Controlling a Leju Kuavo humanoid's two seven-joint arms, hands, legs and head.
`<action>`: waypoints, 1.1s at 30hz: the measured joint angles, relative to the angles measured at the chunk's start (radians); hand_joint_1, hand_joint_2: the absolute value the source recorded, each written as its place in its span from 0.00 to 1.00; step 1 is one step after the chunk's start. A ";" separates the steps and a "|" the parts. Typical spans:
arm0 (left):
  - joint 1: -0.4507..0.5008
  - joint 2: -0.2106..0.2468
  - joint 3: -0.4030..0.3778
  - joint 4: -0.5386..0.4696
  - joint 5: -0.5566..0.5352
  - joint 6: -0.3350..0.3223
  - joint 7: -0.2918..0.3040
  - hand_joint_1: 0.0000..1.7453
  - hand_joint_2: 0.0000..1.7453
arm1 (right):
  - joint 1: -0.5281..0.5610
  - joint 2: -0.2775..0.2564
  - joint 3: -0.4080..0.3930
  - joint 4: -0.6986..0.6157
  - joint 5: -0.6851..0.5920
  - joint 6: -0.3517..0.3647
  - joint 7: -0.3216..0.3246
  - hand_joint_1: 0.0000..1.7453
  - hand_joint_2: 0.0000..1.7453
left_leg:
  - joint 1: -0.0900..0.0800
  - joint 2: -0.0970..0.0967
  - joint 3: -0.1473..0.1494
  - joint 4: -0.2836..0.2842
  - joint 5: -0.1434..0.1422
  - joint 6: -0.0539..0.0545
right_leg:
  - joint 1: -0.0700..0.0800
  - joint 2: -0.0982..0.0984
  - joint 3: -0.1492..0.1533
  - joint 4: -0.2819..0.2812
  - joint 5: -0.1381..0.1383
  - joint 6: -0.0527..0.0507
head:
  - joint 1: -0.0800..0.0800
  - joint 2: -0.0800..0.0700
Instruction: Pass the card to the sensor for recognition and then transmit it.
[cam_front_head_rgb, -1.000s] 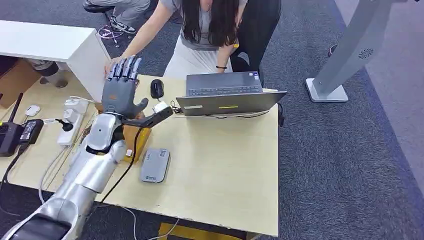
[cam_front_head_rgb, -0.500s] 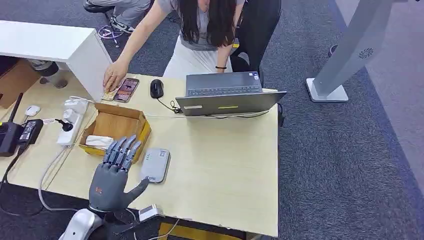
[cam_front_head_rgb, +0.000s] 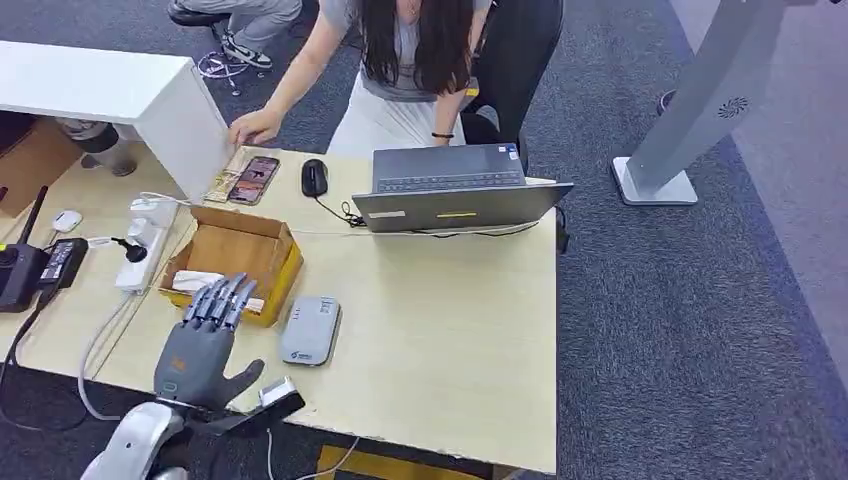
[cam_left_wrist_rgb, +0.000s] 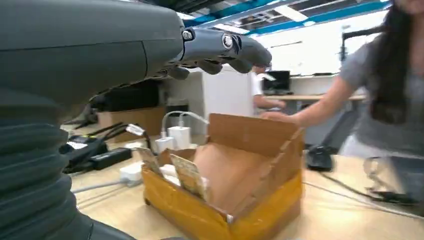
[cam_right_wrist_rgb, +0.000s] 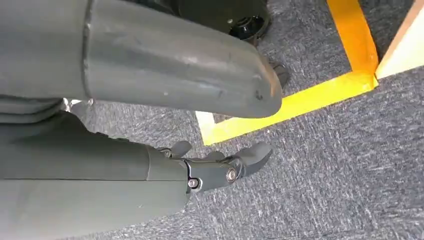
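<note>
My left hand (cam_front_head_rgb: 203, 345) hovers open over the table's near edge, fingers straight and pointing toward the cardboard box (cam_front_head_rgb: 235, 245), with nothing in it. In the left wrist view its fingers (cam_left_wrist_rgb: 220, 47) reach above the box (cam_left_wrist_rgb: 250, 165), where two cards (cam_left_wrist_rgb: 187, 175) stand tilted against the near wall. The grey card sensor (cam_front_head_rgb: 311, 330) lies flat just right of my hand. My right hand (cam_right_wrist_rgb: 220, 167) hangs above the carpet, fingers loosely apart and holding nothing.
A person leans over the far side, one hand (cam_front_head_rgb: 255, 127) near a phone (cam_front_head_rgb: 255, 178) on the table. A laptop (cam_front_head_rgb: 450, 185), mouse (cam_front_head_rgb: 314, 177) and cables sit behind. A power strip (cam_front_head_rgb: 140, 245) lies left of the box, and a white cabinet (cam_front_head_rgb: 110, 90) stands far left.
My left hand dropped from high over the box's far side to the table's near edge, then shifted slightly left. The person's hand drew back slightly but stayed near the phone.
</note>
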 joint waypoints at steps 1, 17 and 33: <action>-0.016 0.001 0.010 0.017 0.001 -0.007 0.003 0.00 1.00 | 0.000 0.000 0.000 0.000 0.000 0.001 0.000 0.00 0.00 | 0.000 0.000 0.000 0.000 0.000 0.000 | 0.000 0.000 0.000 0.000 0.000 0.000 | 0.000 0.000; -0.187 0.003 0.046 0.179 0.008 -0.090 0.005 0.00 1.00 | -0.003 0.000 0.000 0.000 0.032 0.011 0.012 0.00 0.00 | 0.000 0.000 0.000 0.000 0.000 0.000 | 0.000 0.000 0.000 0.000 0.000 0.000 | 0.000 0.000; -0.224 0.008 0.051 0.280 -0.005 -0.099 0.056 0.00 1.00 | -0.003 0.000 0.000 0.000 0.066 0.006 0.023 0.00 0.00 | 0.000 0.000 0.000 0.000 0.000 0.000 | 0.000 0.000 0.000 0.000 0.000 0.000 | 0.000 0.000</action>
